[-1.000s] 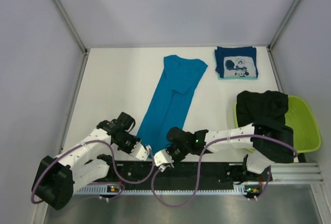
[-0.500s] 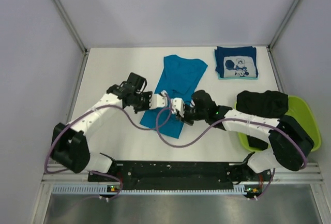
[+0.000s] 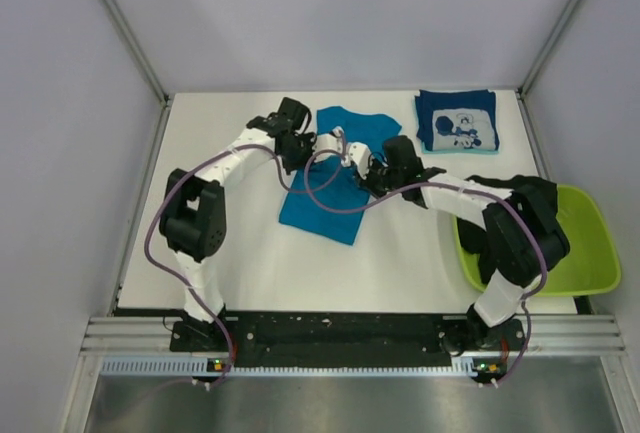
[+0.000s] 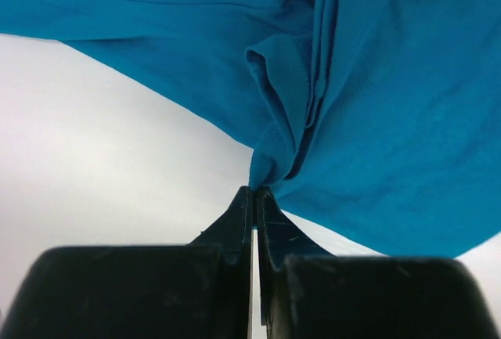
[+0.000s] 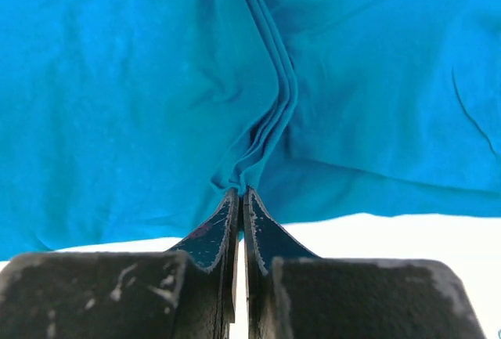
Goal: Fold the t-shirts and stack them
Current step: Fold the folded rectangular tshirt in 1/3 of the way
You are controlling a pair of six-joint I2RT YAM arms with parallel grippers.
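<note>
Where the white table point(image 3: 215, 253) meets plain grey walls point(image 3: 340, 23) at its left, far and right edges, the left gripper point(image 4: 254, 190) is pressed together on a bunched fold of the teal shirt point(image 3: 322, 211), which lies mid-table with its near part flat. Just to its right, the right gripper point(image 5: 240, 192) pinches another fold of that shirt, fingers closed tight on the cloth. Further right, the navy shirt point(image 3: 457, 121) sits folded by the far right corner, and the black shirt point(image 3: 478, 251) is heaped over the left rim of the green basin point(image 3: 592, 253) at the right edge.
</note>
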